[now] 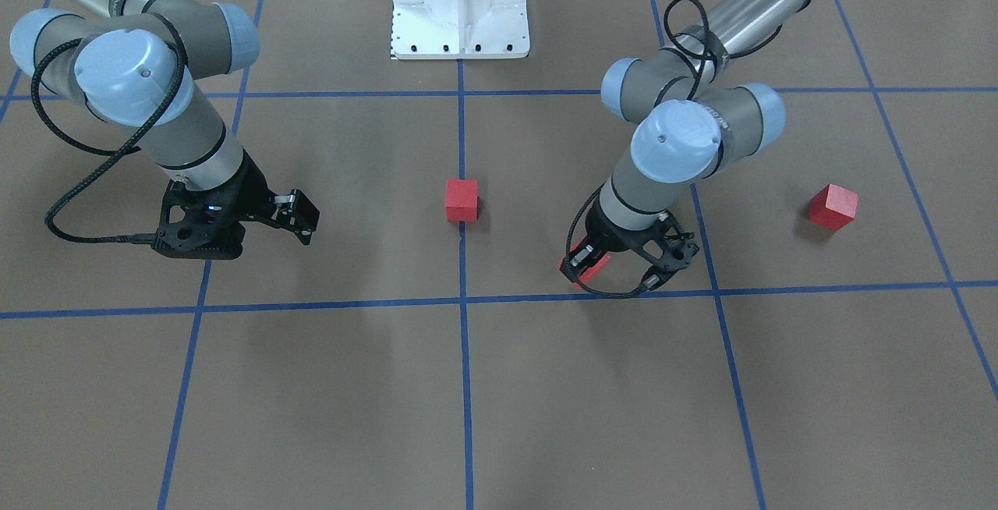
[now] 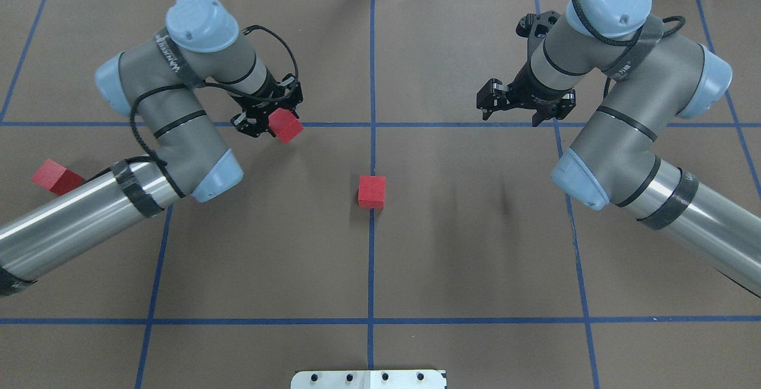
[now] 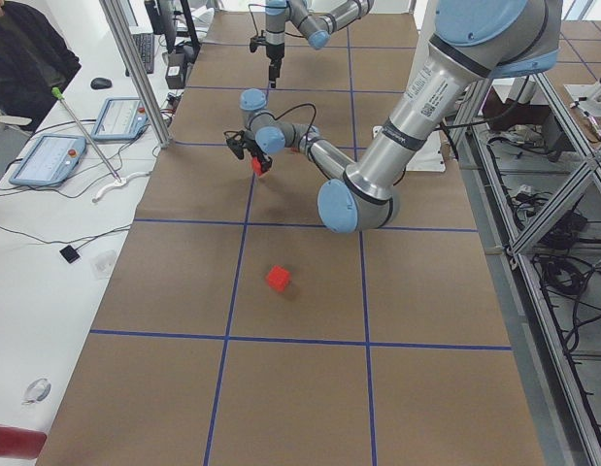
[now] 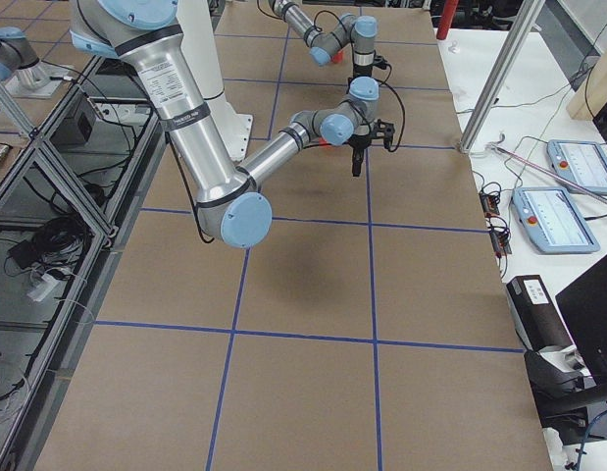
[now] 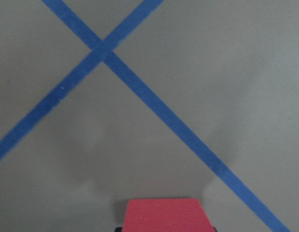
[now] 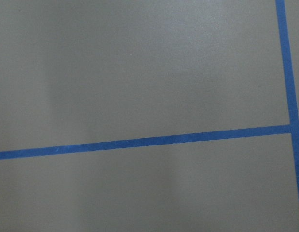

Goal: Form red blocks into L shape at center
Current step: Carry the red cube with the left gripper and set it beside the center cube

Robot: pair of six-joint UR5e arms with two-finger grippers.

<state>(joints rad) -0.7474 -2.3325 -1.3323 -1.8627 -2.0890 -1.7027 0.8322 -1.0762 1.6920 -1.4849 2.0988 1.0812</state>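
Observation:
One red block (image 2: 371, 191) sits on the vertical blue tape line (image 2: 371, 258) at the center; it also shows in the front view (image 1: 461, 200). My left gripper (image 2: 270, 116) is shut on a second red block (image 2: 286, 126), left of the center and beside the far horizontal tape line. This block shows between the fingers in the front view (image 1: 590, 264) and at the bottom of the left wrist view (image 5: 163, 215). The third red block (image 2: 55, 176) lies at the far left, also seen in the front view (image 1: 833, 207). My right gripper (image 2: 518, 109) is open and empty, far right of the center.
The robot's white base plate (image 1: 460, 7) stands at the table's near edge on the center line. Blue tape lines (image 2: 475, 124) divide the brown surface into squares. The right wrist view shows only bare surface and tape (image 6: 139, 142).

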